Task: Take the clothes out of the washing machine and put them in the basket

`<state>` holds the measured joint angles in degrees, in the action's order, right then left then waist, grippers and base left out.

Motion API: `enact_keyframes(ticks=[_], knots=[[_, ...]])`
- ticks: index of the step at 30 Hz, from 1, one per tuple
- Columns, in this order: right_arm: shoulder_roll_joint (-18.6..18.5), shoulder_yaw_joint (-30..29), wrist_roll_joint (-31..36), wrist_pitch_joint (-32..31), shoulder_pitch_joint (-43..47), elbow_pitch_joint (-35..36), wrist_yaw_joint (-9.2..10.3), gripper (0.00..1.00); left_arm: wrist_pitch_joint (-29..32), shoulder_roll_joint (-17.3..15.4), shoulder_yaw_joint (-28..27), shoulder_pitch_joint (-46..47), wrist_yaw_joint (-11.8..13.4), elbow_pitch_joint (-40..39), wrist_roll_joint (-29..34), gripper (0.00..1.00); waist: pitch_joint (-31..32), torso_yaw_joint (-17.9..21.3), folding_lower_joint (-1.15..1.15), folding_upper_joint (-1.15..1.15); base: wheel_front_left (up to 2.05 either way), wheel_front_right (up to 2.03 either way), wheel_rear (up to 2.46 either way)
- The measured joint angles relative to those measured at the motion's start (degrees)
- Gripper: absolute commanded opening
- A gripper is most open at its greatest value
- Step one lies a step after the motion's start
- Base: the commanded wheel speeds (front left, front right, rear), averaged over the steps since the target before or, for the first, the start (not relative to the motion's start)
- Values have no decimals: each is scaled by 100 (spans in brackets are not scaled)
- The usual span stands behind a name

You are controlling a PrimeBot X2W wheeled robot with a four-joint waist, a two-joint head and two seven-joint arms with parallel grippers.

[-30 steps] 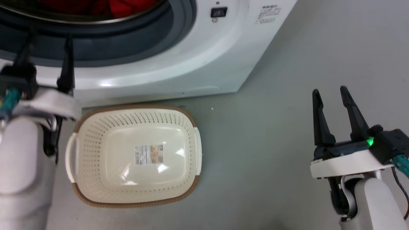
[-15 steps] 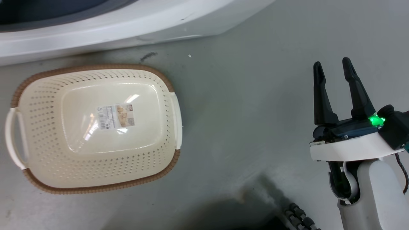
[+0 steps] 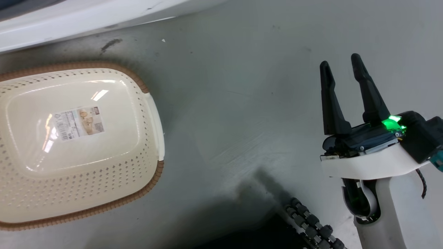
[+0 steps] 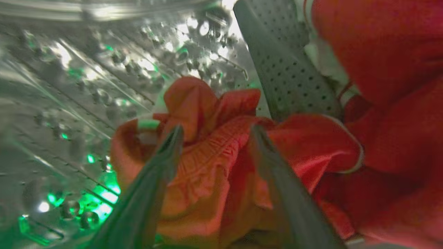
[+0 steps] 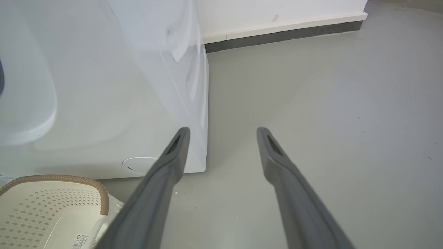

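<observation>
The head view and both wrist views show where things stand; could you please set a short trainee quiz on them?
1. True or false: the basket holds no clothes yet.
2. The left gripper is open, its fingers pointing at:
A. a paper label
B. red clothes in the steel drum
C. a glass door
3. Fill in: the right gripper is open, holds nothing and hangs over the grey ____.

Key: 1. True, only its label lies inside. 2. B. 3. floor.
</observation>
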<state>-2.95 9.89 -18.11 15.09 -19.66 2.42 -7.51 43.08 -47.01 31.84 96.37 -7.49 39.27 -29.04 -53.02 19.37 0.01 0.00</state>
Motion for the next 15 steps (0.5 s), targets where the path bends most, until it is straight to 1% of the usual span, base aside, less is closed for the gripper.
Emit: enact_keyframes(ticks=[3, 6, 11, 15], knots=[[0, 112, -64, 0, 5, 80, 0, 100, 512, -85, 69, 247, 0, 27, -68, 100, -101, 112, 0, 0, 0, 0, 0], [0, 208, -119, 0, 12, 136, -1, 100, 831, -157, 182, 308, 0, 1, -103, 100, -193, 226, 0, 0, 0, 0, 0], [1, 341, -198, 0, 38, 263, 0, 100, 1029, -375, 403, 348, 1, -35, -3, 100, -323, 388, -1, 0, 0, 0, 0], [1, 399, -250, 0, 114, 334, 0, 100, 1025, -397, 389, 409, 51, 19, 2, 100, -374, 472, -2, 0, 0, 0, 0]])
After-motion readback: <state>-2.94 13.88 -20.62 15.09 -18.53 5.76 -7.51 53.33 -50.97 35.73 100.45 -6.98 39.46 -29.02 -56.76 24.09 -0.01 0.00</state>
